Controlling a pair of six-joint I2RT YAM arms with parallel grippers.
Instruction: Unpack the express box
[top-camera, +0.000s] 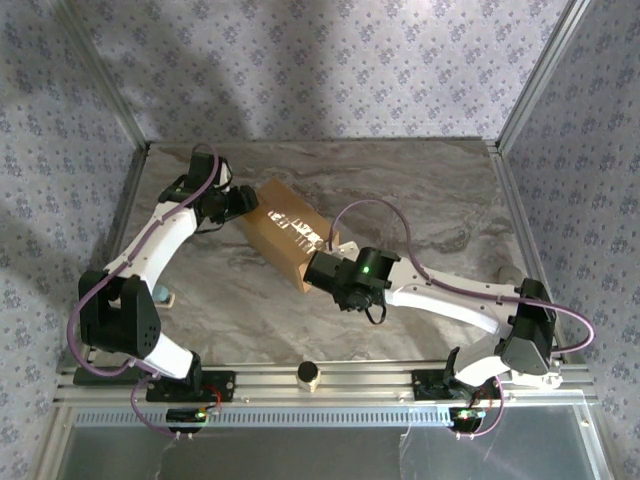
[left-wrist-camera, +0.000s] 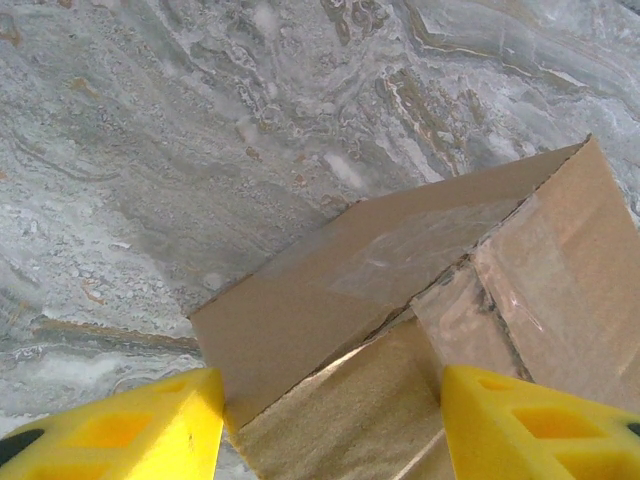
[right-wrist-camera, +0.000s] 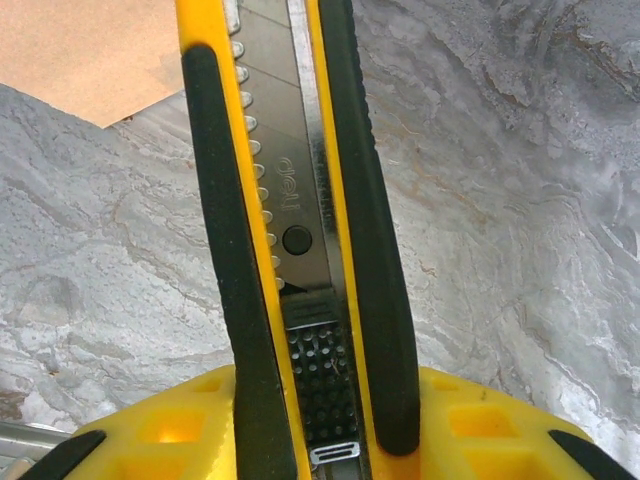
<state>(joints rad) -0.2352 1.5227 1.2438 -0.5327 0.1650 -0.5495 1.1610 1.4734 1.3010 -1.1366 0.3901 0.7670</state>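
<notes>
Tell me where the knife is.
In the right wrist view, the knife sits in the right gripper, over the table, with the box corner at upper left.

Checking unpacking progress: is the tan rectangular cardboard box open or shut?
Shut: the tan rectangular cardboard box has its flaps flat, glossy tape along the top. Whether the tape is cut, cannot tell.

We stretch left arm (top-camera: 150, 240) far forward, left gripper (left-wrist-camera: 330, 392) jaws apart; right arm (top-camera: 450, 290) bends inward, right gripper (right-wrist-camera: 325, 405) clamped on knife (right-wrist-camera: 300, 200)
</notes>
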